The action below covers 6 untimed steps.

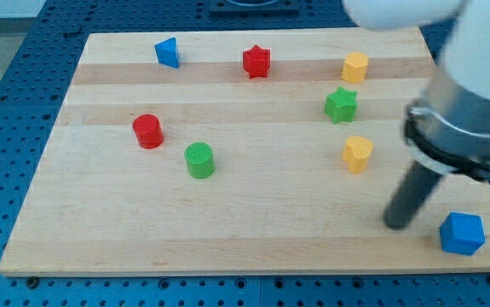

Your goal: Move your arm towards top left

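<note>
My tip (396, 224) rests on the wooden board (227, 222) near the view's bottom right. A blue block (462, 233) lies just to its right, apart from it. A yellow block (357, 153) sits above and left of the tip. A green star (341, 104) and another yellow block (354, 66) lie further up. A red star (256, 61) and a blue block (168, 53) sit near the top edge. A red cylinder (148, 130) and a green cylinder (199, 159) stand at the left middle.
The arm's white and dark body (466, 94) hangs over the board's right side and hides part of its right edge. A blue perforated table (6, 102) surrounds the board.
</note>
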### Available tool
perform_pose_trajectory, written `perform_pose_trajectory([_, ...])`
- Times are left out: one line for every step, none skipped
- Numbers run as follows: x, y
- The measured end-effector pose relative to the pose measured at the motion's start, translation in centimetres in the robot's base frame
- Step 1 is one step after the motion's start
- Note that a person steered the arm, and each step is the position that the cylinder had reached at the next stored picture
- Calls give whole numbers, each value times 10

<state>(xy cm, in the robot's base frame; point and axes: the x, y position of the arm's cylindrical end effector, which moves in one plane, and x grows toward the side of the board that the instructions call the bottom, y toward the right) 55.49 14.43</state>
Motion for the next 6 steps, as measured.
perform_pose_trajectory([-50, -60])
perform_pose_trajectory([-69, -133])
perform_pose_trajectory([-118, -172])
perform_pose_trajectory([-174, -218])
perform_pose_trajectory([-228, -294])
perform_pose_trajectory([-274, -359])
